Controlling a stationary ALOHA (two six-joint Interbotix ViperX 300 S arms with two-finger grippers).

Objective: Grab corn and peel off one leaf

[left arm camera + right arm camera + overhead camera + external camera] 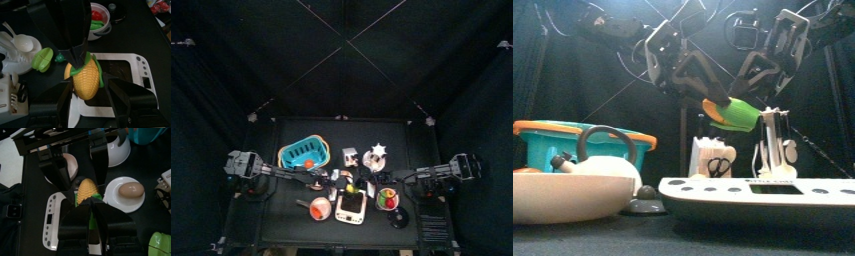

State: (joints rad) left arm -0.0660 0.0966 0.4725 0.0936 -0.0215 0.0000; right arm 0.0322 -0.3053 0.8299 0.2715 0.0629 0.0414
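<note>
1. Left wrist view: the left claw (90, 87) has its two jaws wide, one on each side of the corn (85, 80), and seems to be hugging it. The right claw (75, 52) comes from across and pinches the corn's tip, where a green leaf (97, 64) begins. If the right claw pulls hard, the whole corn may slide out of the left claw and no leaf comes off.

2. Right wrist view: the right claw's jaws stand close together around the leaf end, so it looks clenched on the leaf. It may have only a thin bit of leaf, and that bit could slip free.

3. Front view: the corn hangs in the air between the two claws, above the white flat machine (754, 192). If it drops, it could bounce off the machine and roll over the counter (593, 238). Both arms lean down and in toward each other.

4. Top view: the arms meet over the middle of the counter. The corn is small but can be picked out.
</note>
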